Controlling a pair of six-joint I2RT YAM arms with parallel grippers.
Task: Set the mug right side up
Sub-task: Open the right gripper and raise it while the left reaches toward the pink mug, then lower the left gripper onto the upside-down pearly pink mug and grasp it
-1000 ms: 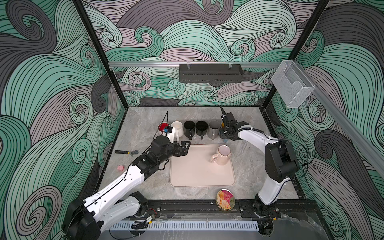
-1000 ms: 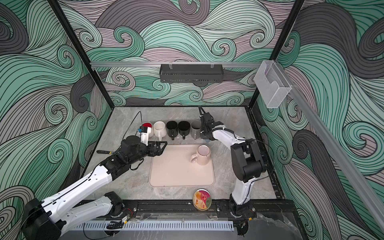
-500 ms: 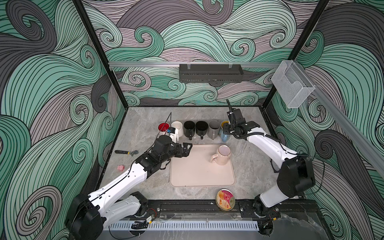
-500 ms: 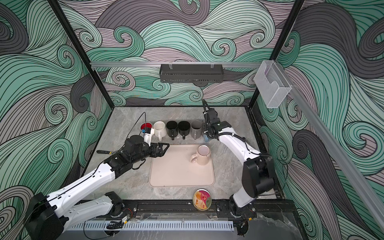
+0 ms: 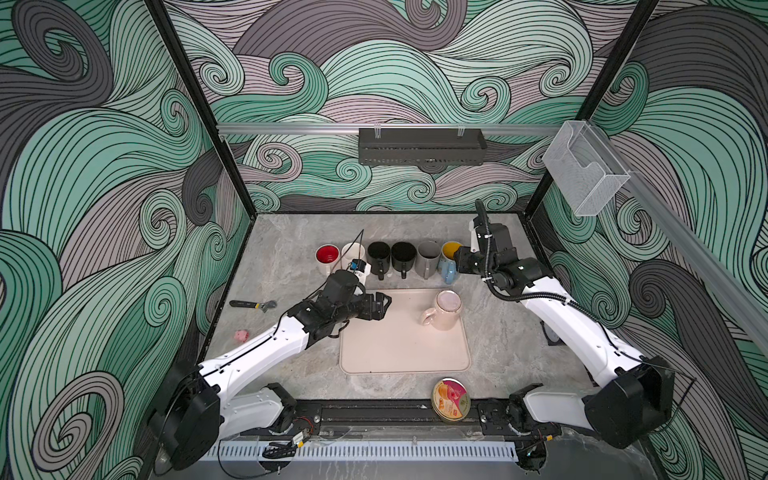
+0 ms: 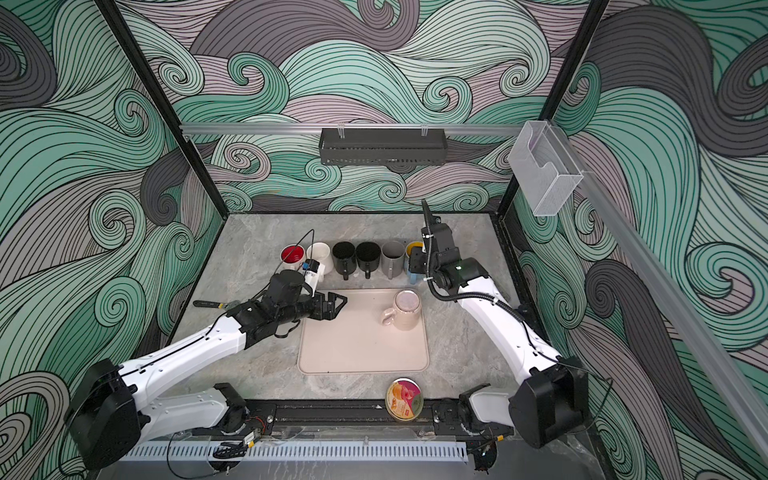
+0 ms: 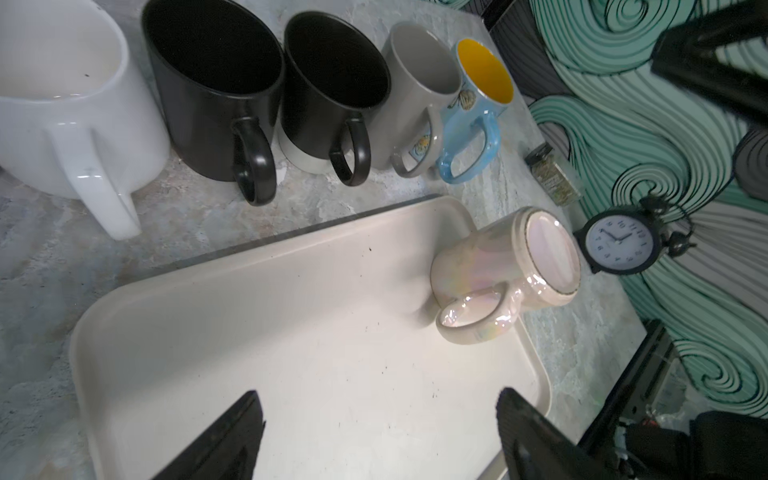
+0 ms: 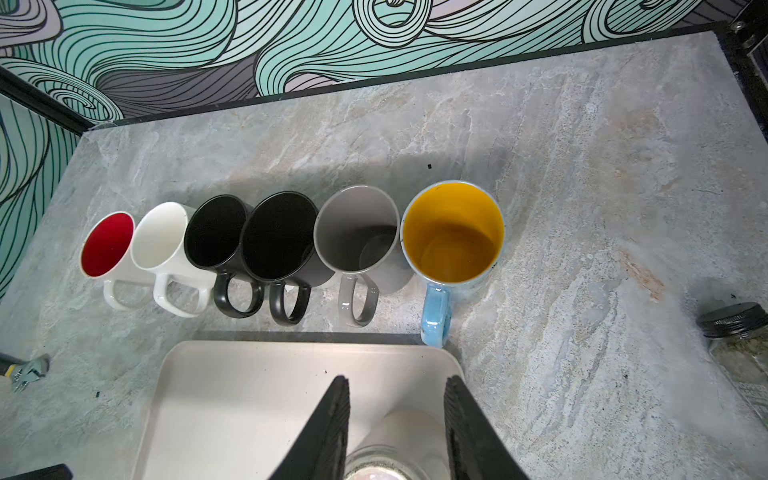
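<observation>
Left: left gripper (image 5: 385, 305), fingers spread wide, empty, over the left edge of the tray (image 5: 399, 353).

Middle, behind the tray: row of six mugs (image 5: 390, 255), all mouth up.

Right of middle: pearly mug (image 5: 444, 311), in the tray's far right corner, base up, handle pointing left.

Right: right gripper (image 8: 397, 379), fingers narrowly apart, empty, raised near that mug and not touching it.

We judge nothing done yet; grasp, flip and set-down remain.
</observation>
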